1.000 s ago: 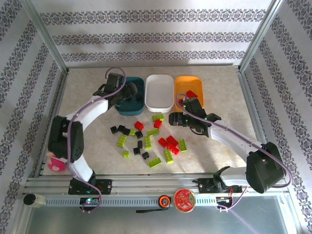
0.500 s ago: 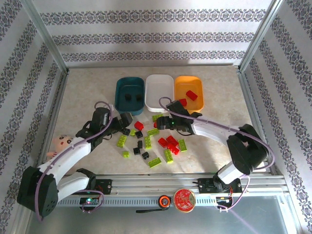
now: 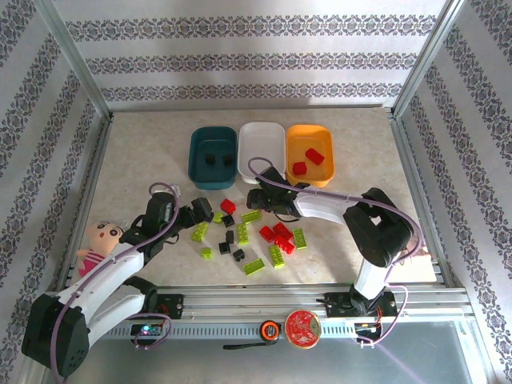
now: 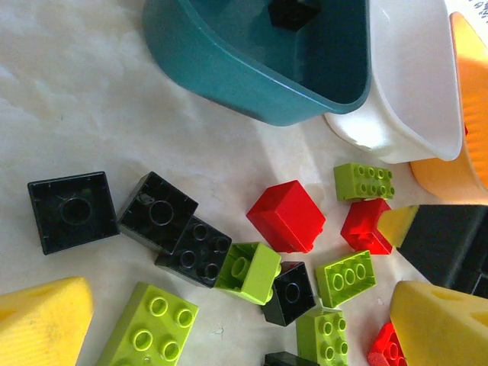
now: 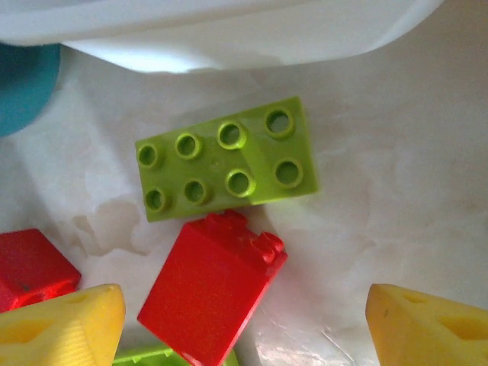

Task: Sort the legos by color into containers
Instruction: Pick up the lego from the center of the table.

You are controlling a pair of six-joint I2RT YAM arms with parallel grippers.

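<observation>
Bottom of the right wrist view: right gripper (image 5: 244, 324) parted, red brick (image 5: 210, 290) between its fingertips; left gripper (image 4: 244, 324) likewise parted.

Three containers: teal tray (image 3: 194, 160), white tray (image 3: 262, 148), orange tray (image 3: 308, 140). Two black bricks (image 3: 210, 159) in the teal tray, two red bricks (image 3: 300, 168) in the orange. Loose pile, 6 o'clock: roughly nine lime bricks (image 3: 199, 231), six black, five red; overlaps prevent an exact count. One doll (image 3: 100, 240), 8 o'clock.
</observation>
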